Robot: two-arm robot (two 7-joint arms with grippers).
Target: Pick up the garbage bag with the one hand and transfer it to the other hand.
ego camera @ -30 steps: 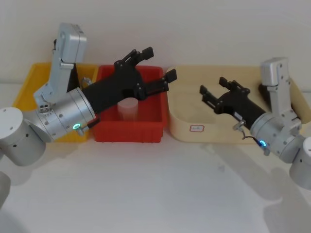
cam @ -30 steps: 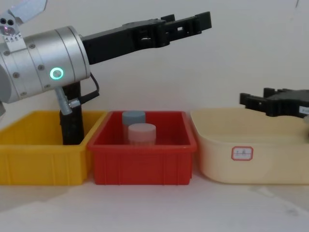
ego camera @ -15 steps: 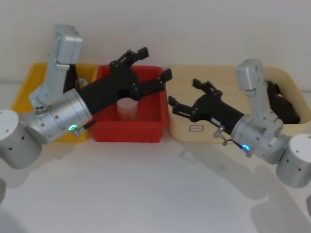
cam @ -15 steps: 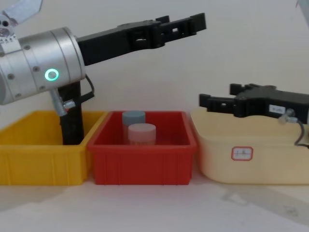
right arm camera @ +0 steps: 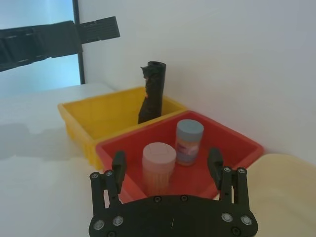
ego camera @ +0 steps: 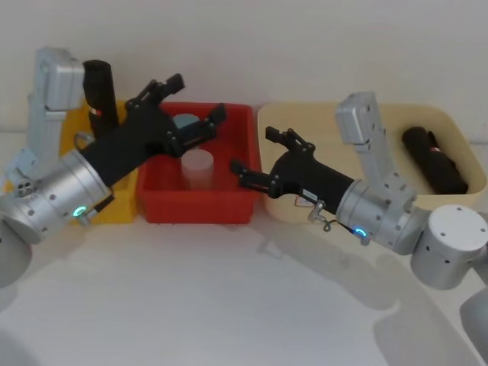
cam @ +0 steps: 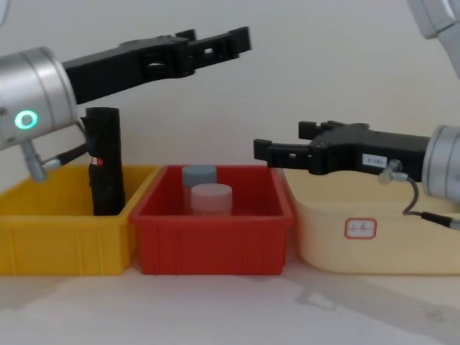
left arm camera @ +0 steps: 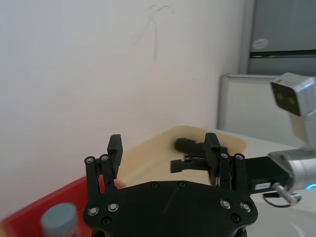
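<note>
The left gripper hangs high with its two long black fingers spread wide and nothing between them. Its silver wrist, with a green ring light, is cut off at the edge of the chest view. The right gripper sits lower and across from it, fingers likewise parted and empty. A small white sticker marks its black body; the print on it is too small to read.

Under the left fingertips sits a red bin of smooth moulded plastic. Its front wall hides the bottoms of two jars: a pink-capped jar, and a blue-capped jar half covered behind it. The right fingertips reach about to the seam between this bin and a rounded beige tub, just above rim height. In the tub, behind the right wrist, a black roll lies flat.

The garbage bag stands upright in the yellow bin, below the left gripper's body and well back from its fingertips, clear of both grippers. It is a tall cylinder of crinkly black plastic, ragged at the top, with a small red mark on its side. The bin wall hides its foot, and from the head view the left arm covers part of that bin.
</note>
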